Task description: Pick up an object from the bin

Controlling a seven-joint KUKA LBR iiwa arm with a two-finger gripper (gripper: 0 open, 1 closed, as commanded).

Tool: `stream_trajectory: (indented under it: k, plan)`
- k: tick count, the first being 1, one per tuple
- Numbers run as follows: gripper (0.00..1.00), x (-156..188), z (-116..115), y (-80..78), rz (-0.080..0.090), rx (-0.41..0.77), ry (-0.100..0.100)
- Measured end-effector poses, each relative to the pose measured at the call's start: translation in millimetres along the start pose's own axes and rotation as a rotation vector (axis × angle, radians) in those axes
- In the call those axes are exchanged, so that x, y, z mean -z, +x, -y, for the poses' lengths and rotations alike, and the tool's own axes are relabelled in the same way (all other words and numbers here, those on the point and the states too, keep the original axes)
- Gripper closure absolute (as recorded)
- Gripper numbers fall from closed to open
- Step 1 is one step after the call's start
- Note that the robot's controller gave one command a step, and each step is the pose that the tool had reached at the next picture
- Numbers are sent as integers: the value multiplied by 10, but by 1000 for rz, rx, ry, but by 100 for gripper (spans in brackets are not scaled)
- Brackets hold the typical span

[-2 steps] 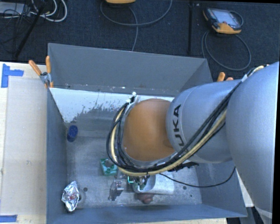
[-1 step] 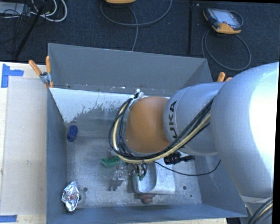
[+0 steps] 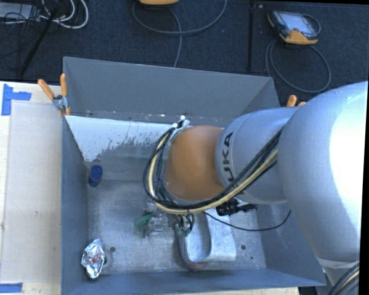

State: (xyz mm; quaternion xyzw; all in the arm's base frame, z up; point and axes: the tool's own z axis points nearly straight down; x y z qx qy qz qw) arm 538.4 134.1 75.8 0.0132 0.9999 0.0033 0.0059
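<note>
The gripper (image 3: 162, 221) hung low in the bin (image 3: 169, 93); I could not tell if it was open or closed. A small green thing (image 3: 145, 220) lay just beside it, on the view's left. Farther off lay crumpled foil (image 3: 94, 258) and a blue cylinder (image 3: 95, 175).

Small blue cap (image 3: 95, 174) at left, crumpled silver foil wad (image 3: 94, 258) at lower left, well apart.

**End effector (image 3: 161, 223) low over the bin (image 3: 175, 94) floor**

You see a small green thing (image 3: 145, 220) just left of it. A blue piece (image 3: 95, 175) lies farther up-left, a crumpled foil ball (image 3: 93, 258) down-left, both well apart.
</note>
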Motion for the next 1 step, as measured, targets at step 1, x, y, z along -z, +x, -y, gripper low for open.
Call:
stream_trajectory:
  k: [1]
  plan:
    - [100, 1328, 151, 46, -5, 152, 5]
